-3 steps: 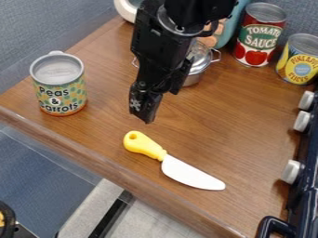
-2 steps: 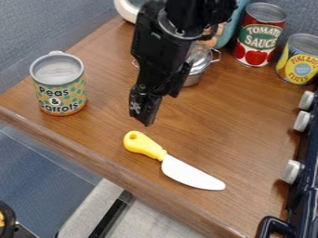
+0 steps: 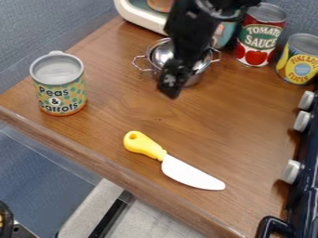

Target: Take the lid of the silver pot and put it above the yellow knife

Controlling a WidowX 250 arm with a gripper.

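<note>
OK so the silver pot [image 3: 196, 78] was sitting toward the far edge of the wooden counter [image 3: 109, 128], with a loop handle on each side. The arm [image 3: 188, 32] came in from the top and blocked a good chunk of it. There was a shiny round part [image 3: 162, 53] within the rim, but honestly I couldn't tell if that was the lid or just the inside of the pot.

The black gripper [image 3: 169, 91] hung down in front of the pot, on the side facing the counter's near edge. Couldn't tell if it was open, closed or gripping anything, and no clue whether it touched the pot either.

The yellow knife [image 3: 146, 145] lay flat near the near edge and pretty much parallel to it. Its yellow handle end was the one toward the left edge, and the white blade pointed toward the near-right corner.

As for the rest: a green and orange patterned can [image 3: 61, 95] stood upright by the left edge, well apart from the knife. Over by the far-right corner were two more upright cans, a red one with tomatoes on it [image 3: 255, 49] and a yellow one with a blue round label [image 3: 298, 62], just beside each other. A cream-colored item [image 3: 138, 17] and a teal one [image 3: 228, 33] sat at the far edge behind the pot, and a dark stove [image 3: 305, 190] with pale knobs [image 3: 291, 171] ran along the right edge.
</note>
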